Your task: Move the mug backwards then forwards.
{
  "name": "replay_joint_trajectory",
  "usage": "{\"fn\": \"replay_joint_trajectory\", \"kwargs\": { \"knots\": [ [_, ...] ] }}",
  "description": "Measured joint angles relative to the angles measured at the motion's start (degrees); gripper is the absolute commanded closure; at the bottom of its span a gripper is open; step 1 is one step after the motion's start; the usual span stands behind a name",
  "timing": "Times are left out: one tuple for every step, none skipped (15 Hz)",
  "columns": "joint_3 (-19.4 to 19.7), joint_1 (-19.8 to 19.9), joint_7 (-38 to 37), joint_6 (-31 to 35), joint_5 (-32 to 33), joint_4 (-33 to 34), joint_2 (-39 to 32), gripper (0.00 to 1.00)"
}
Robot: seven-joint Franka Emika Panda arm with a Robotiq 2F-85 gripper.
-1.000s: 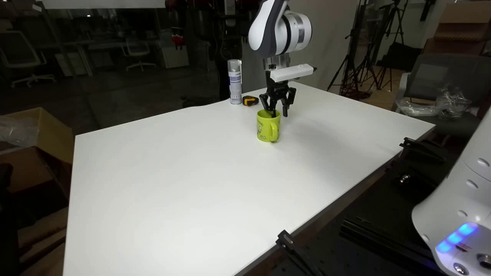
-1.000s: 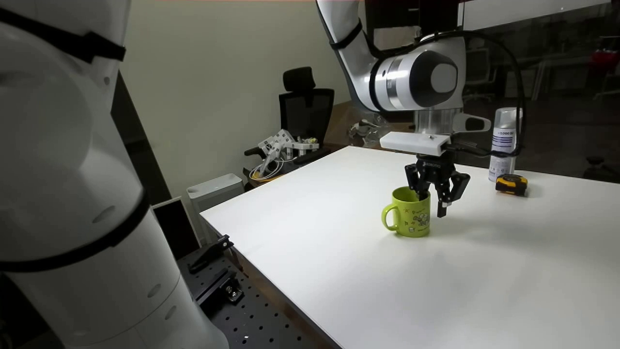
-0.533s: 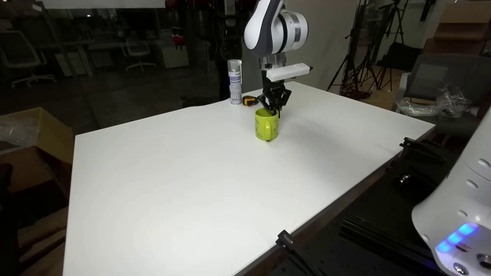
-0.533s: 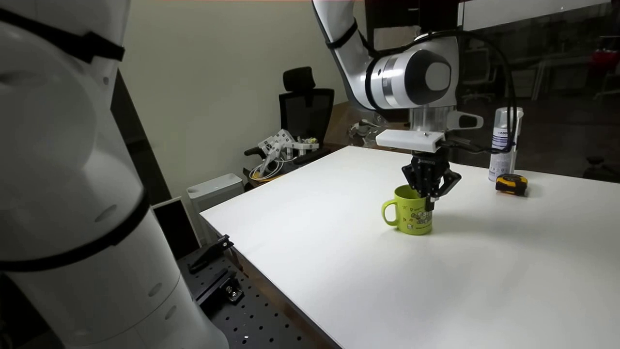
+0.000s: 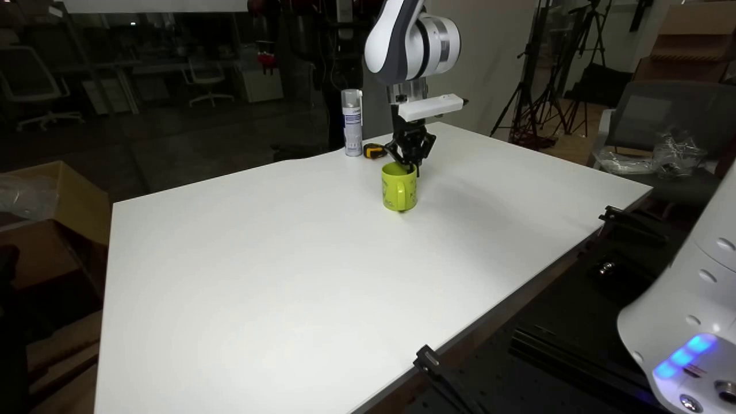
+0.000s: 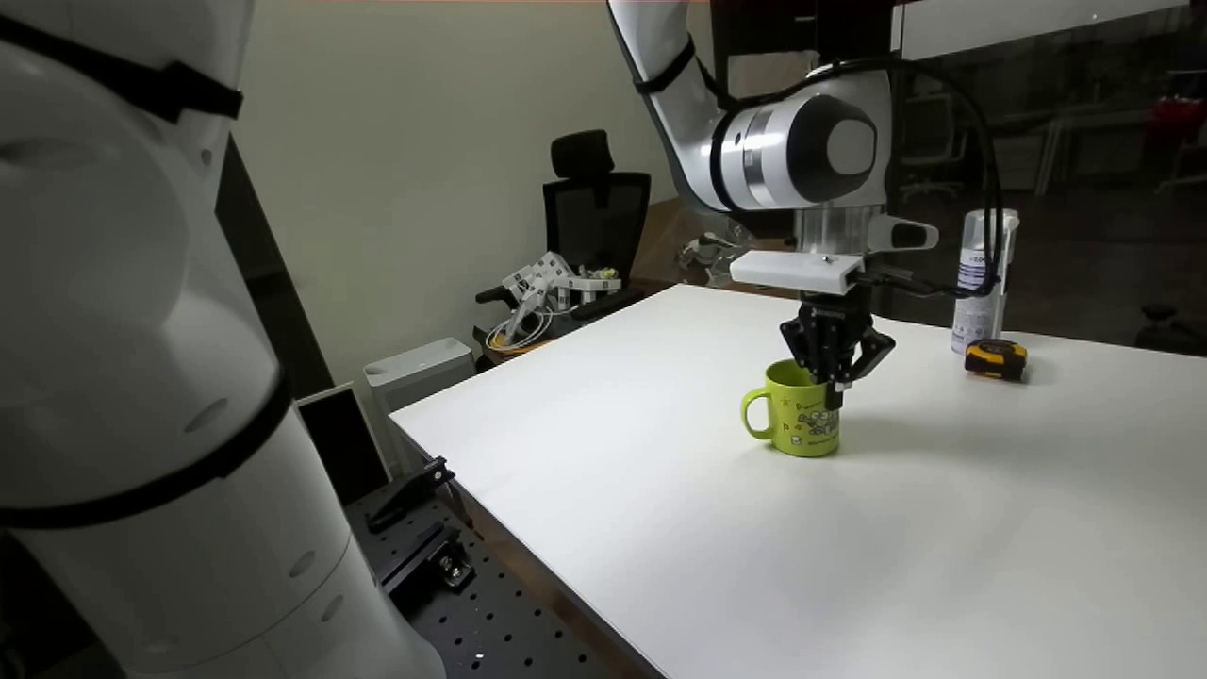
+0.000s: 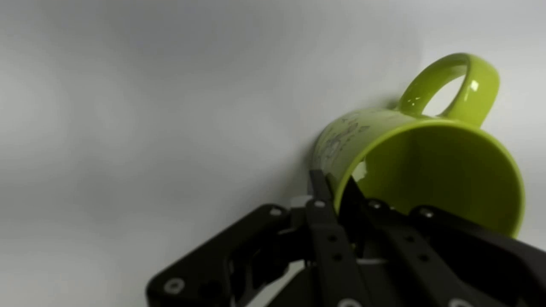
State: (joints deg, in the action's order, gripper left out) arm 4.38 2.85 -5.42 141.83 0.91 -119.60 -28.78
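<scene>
Mug point(image 6: 795, 415) upright below gripper point(image 7: 335, 189), pinched at 1 side btwn fingers point(image 7: 319, 186), w/ 1 inside, 1 outside.

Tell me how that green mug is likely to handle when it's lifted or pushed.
The mug looks glossy and ceramic-like, so it's probably stiff and perhaps breakable. The gripper pinches just one side of it, so it may tilt or swivel when lifted. Being round, it could roll if toppled, though the handle would likely stop it.
</scene>
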Motion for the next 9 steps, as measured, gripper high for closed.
{"fn": "replay_joint_trajectory", "kwargs": {
  "knots": [
    [0.0,0.01,0.01,0.03,0.0,0.0,-0.01,0.97],
    [0.0,0.01,-0.08,0.35,-0.15,-0.01,-0.02,0.97],
    [0.0,-0.01,-0.65,1.1,-0.89,-0.01,-0.08,0.97],
    [-0.07,-0.01,-1.76,2.16,-2.39,0.1,-0.28,0.97],
    [-0.19,-0.03,-3.0,3.06,-4.15,0.44,-0.63,0.97],
    [-0.31,-0.04,-4.25,3.39,-6.0,1.22,-1.17,0.97],
    [-0.37,-0.06,-5.7,3.37,-7.72,2.39,-1.9,0.97],
    [-0.38,-0.08,-7.34,3.24,-9.07,3.88,-2.8,0.97],
    [-0.37,-0.09,-9.12,2.88,-10.36,5.65,-3.86,0.97]
  ]
}}
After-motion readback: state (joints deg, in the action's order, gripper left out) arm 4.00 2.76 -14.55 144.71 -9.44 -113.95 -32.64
